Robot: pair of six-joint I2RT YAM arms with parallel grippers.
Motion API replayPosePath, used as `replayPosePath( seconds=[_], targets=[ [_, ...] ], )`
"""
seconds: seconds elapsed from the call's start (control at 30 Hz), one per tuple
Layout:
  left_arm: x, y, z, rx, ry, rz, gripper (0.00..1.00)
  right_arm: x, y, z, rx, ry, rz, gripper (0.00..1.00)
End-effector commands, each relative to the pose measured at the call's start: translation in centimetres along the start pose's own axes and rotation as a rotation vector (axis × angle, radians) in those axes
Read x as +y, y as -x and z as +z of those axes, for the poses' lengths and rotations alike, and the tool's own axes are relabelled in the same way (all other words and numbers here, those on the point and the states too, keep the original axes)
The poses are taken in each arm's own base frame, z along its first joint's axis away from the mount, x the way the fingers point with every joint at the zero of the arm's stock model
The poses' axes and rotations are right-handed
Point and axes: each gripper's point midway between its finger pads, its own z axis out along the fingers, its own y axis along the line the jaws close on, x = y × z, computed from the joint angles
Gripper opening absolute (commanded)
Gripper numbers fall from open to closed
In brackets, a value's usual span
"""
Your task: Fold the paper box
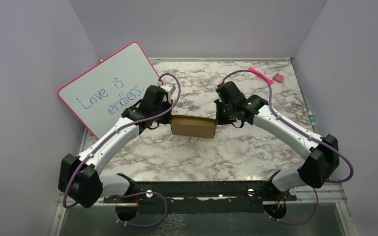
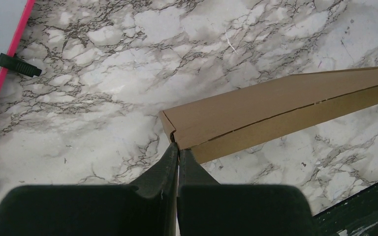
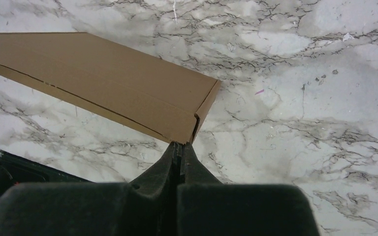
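Folded paper box (image 1: 192,126) held up over desk (image 1: 197,157) ctr, L fingers (image 2: 163,167) clenched, tips touching its 9 o'clock end, R fingers (image 3: 191,164) clenched at 3 o'clock end, whiteboard (image 1: 103,88) at 10 o'clock.

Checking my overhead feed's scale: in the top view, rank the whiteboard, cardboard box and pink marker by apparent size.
1. whiteboard
2. cardboard box
3. pink marker, lying farther back, still clearly smallest
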Motion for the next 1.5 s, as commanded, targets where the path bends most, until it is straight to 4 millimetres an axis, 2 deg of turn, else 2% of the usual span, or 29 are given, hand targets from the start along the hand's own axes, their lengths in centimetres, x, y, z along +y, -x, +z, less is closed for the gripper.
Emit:
replayPosePath(
  seconds=[0.0, 0.13, 0.37, 0.53, 0.73, 1.07, 1.23, 1.47],
  targets=[
    [-2.2, 0.8, -0.8, -0.025, -0.073, 0.001, 0.0, 1.0, 0.7, 0.3, -0.008, 0.013, 0.023, 0.01],
    [-2.1, 0.7, -0.6, -0.023, -0.069, 0.004, 0.0, 0.7, -0.1, 1.2, -0.019, 0.03, -0.009, 0.01],
    [-2.5, 1.0, -0.5, -0.021, -0.08, -0.007, 0.0, 0.7, -0.5, 1.6, 0.004, 0.032, -0.014, 0.01],
    [-2.0, 1.0, -0.6, -0.037, -0.054, -0.017, 0.0, -1.0, -0.3, 1.5, -0.039, -0.041, -0.038, 0.01],
    [-2.2, 1.4, -0.6, -0.065, -0.057, -0.06, 0.0, 0.6, -0.7, 1.6, -0.055, 0.076, -0.062, 0.01],
    [-3.5, 1.9, -1.1, -0.102, -0.073, -0.102, 0.0, 1.1, -0.9, 1.7, -0.06, 0.11, -0.055, 0.01],
    [-4.3, 1.4, -0.8, -0.095, -0.066, -0.092, 0.0, 1.2, -0.8, 1.8, -0.073, 0.119, -0.045, 0.01],
    [-2.0, -2.0, 0.2, -0.068, 0.041, -0.092, 0.0, 1.2, -1.3, 1.6, -0.091, 0.15, -0.054, 0.01]
  ],
)
